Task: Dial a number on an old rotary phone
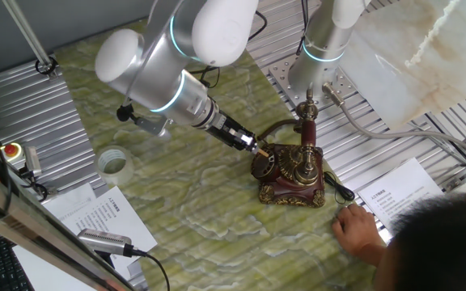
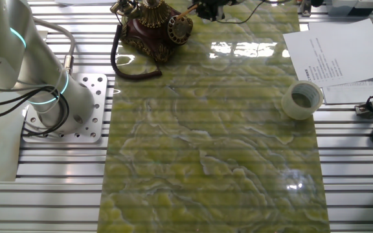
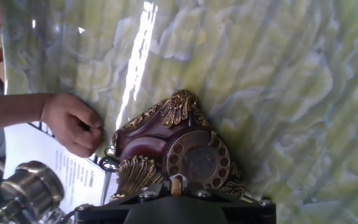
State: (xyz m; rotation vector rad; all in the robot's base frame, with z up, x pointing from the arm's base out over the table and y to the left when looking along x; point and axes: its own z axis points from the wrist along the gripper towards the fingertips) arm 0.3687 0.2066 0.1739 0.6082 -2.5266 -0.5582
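The old rotary phone [image 1: 291,176] stands on the green marble mat, dark red-brown with brass trim. Its handset rests on the tall brass cradle [image 1: 307,129]. Its round dial [image 1: 267,166] faces my gripper. My gripper [image 1: 253,145] reaches in from the left, shut on a thin tan peg whose tip is at the dial's edge. In the hand view the peg [image 3: 177,185] sits between my dark fingers at the bottom, just below the dial [image 3: 199,160]. In the other fixed view the phone [image 2: 149,27] and my gripper [image 2: 198,9] are at the top edge.
A person's hand [image 1: 354,230] rests by the phone's black cord; it also shows in the hand view [image 3: 73,124]. A clear tape roll [image 1: 114,164] lies left of the phone. Printed sheets [image 1: 399,198] lie on the grooved metal table. A second arm's base [image 1: 324,56] stands behind the phone.
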